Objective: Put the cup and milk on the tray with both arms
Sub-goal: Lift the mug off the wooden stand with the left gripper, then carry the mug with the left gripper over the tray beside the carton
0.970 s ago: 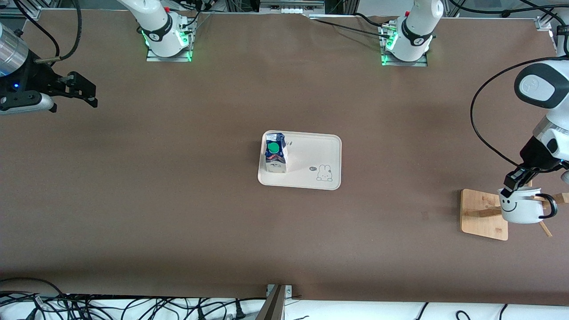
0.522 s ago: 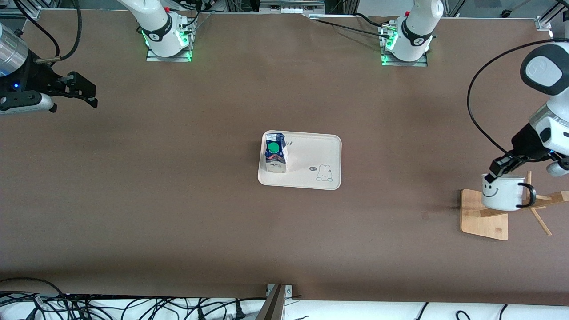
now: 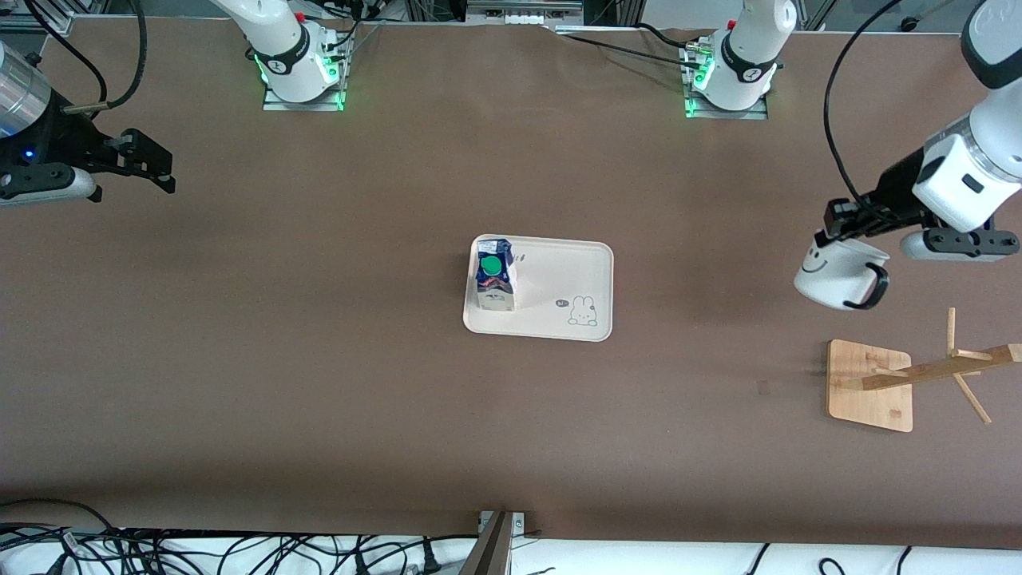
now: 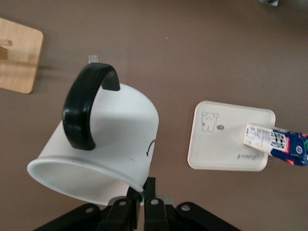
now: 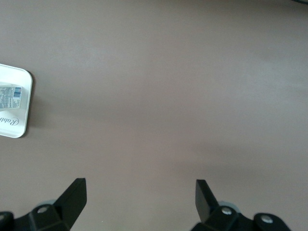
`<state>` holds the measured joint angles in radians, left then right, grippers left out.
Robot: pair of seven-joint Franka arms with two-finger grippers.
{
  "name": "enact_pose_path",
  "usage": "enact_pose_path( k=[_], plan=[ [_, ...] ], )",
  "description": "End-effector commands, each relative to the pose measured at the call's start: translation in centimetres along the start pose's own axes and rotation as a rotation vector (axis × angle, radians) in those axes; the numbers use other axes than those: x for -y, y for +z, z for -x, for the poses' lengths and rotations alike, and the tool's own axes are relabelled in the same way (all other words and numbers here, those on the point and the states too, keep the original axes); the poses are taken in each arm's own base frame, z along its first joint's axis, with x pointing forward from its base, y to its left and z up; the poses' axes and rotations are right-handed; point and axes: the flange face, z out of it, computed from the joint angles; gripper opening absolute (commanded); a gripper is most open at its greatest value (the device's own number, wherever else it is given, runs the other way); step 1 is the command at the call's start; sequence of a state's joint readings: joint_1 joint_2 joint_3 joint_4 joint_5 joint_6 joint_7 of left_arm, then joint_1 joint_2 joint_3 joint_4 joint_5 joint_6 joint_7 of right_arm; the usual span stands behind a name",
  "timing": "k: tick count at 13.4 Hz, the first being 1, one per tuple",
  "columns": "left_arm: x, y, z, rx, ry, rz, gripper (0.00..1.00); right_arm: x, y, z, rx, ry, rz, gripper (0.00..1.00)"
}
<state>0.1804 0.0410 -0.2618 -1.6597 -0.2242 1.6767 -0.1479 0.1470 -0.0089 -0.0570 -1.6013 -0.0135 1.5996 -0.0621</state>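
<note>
A white cup (image 3: 834, 275) with black smiley and handle, a dark blue, green-capped milk (image 3: 494, 275) carton, a cream bunny-printed tray (image 3: 563, 275), and a pale wooden rack (image 3: 870, 385) on the brown tabletop (image 3: 319, 359).

Light: you get even, bright overhead light.
Shadows: soft ones beside the tray (image 3: 551, 331).
Focus: cup (image 4: 103, 144) slightly blurred close up.

The left end effector (image 4: 140, 197) pinches the white mug's (image 4: 106, 139) rim; the tilted mug hangs above the tabletop (image 4: 192, 48), tray (image 4: 226, 144) and milk carton (image 4: 276, 142) farther off.
</note>
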Motion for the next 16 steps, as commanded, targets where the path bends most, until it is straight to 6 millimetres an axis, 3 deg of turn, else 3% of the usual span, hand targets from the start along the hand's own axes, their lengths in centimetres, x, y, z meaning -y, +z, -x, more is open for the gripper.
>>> enact_pose_path(
  k=[1,3,4,8,11,13,14,16],
  plan=[
    [-3.7,-0.4,0.1,0.106,-0.037,-0.030,0.00,0.0,-0.5,-0.3,-0.006,0.011,0.007,1.00],
    [-7.2,0.4,0.9,0.144,0.017,-0.050,0.00,0.0,-0.5,-0.3,-0.006,0.011,0.007,1.00],
    [-7.7,0.9,1.0,0.169,0.008,-0.043,0.00,0.0,-0.5,-0.3,-0.006,0.011,0.007,1.00],
    [-12.4,6.0,2.9,0.332,0.086,-0.058,0.00,0.0,-0.5,-0.3,-0.006,0.011,0.007,1.00],
    [-15.5,11.1,3.5,0.464,0.138,-0.049,0.00,0.0,-0.5,-0.3,-0.006,0.011,0.007,1.00],
    [-15.8,14.0,2.9,0.512,0.129,-0.051,0.00,0.0,-0.5,-0.3,-0.006,0.011,0.007,1.00],
    [-15.8,17.0,2.1,0.561,0.127,-0.041,0.00,0.0,-0.5,-0.3,-0.006,0.011,0.007,1.00],
    [-20.2,20.0,1.3,0.569,0.166,-0.056,0.00,0.0,-0.6,-0.3,-0.008,0.011,0.007,1.00]
  ],
)
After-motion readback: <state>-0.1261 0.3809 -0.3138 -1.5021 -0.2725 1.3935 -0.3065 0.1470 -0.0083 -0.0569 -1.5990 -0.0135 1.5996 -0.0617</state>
